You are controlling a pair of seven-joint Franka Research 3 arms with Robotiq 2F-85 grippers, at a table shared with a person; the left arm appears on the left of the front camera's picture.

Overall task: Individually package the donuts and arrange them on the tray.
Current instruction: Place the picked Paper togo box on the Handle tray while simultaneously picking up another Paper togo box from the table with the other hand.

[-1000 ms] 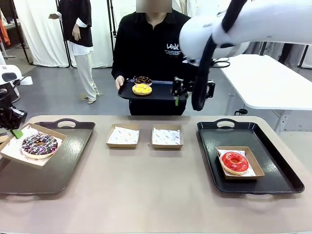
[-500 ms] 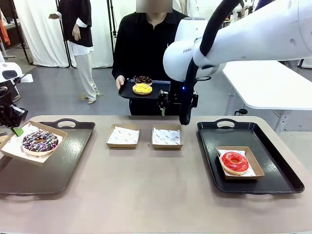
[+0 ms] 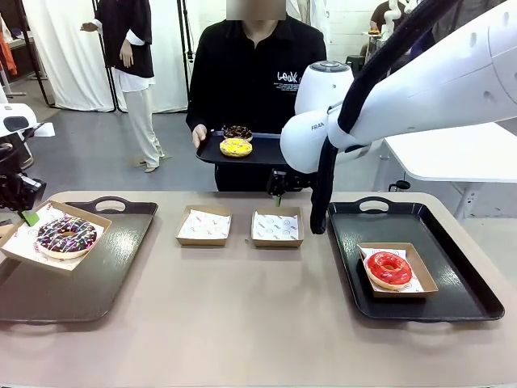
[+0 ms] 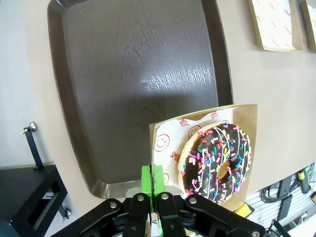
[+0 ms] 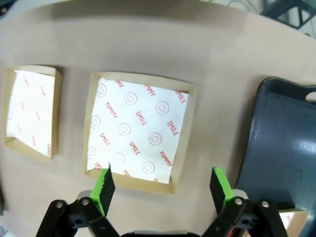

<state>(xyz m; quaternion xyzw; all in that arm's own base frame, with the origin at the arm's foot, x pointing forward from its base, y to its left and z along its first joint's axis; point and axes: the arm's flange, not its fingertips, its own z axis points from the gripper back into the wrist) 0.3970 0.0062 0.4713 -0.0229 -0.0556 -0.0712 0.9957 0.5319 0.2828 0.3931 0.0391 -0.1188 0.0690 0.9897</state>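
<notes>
Looking left, you find your left hand (image 3: 24, 212) clamped on the edge of a box (image 3: 90, 220), its green pads (image 4: 146, 177) pressed together over cardboard and liner. That box carries a sprinkled donut (image 3: 65, 235) and hangs tilted over the left rim of the left tray (image 3: 121, 259). Your right hand (image 5: 161, 183) hovers with its fingers wide apart, holding nothing, above the right empty box (image 3: 276, 227) at mid-tabletop (image 3: 258, 323). The left empty box (image 3: 203, 225) lies just beside it. The red donut (image 3: 389, 268) sits boxed on the right tray (image 3: 468, 295). At the far side a person (image 3: 242, 73) holds a small tray (image 3: 212, 153) with the yellow donut (image 3: 235, 148) and, behind it, a second chocolate donut (image 3: 237, 132).
</notes>
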